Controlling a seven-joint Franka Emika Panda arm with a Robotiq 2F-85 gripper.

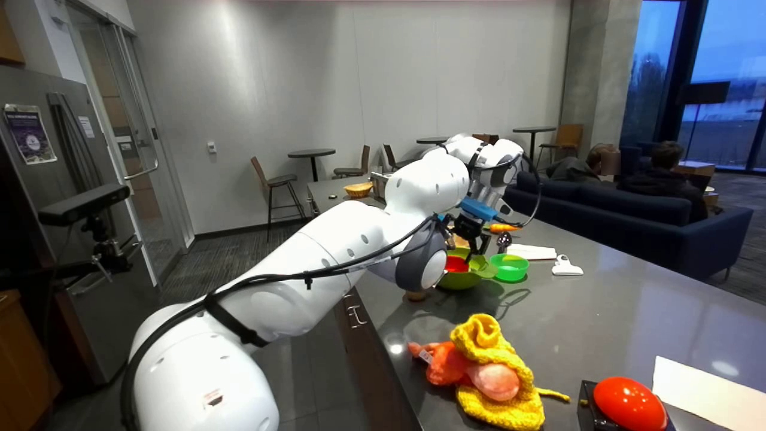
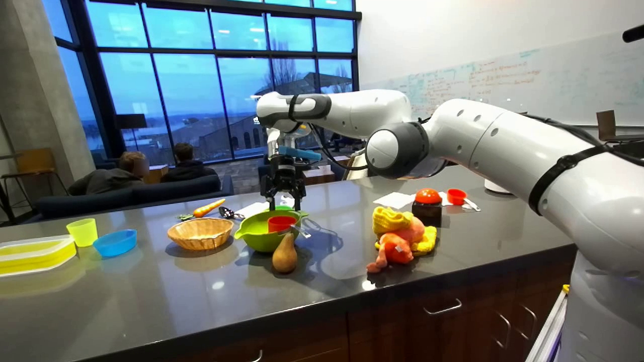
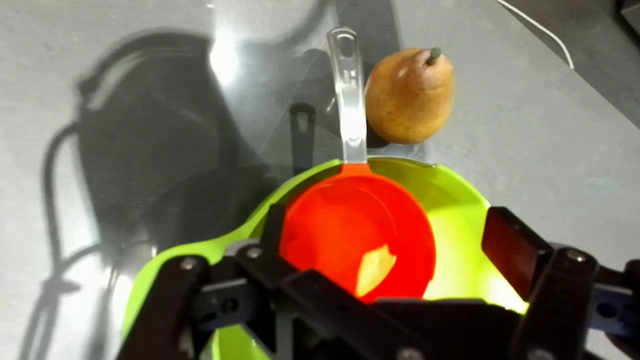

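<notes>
The tool (image 2: 285, 206) is hovering over the green bowl (image 2: 259, 241), its fingers (image 3: 507, 245) standing apart, while the red measuring cup (image 3: 350, 225) is sitting inside that bowl, its handle (image 3: 349, 95) reaching beyond the bowl beside the pear (image 3: 410, 100). One finger is, in the wrist view, overlapping the cup's edge, so descending there could be tipping the cup or jolting the bowl.

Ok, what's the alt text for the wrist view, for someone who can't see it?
The open end effector frames a red measuring cup inside a green bowl, with the cup's metal handle jutting outside. A brown pear sits beside the handle, outside the bowl, on the gray countertop.
</notes>
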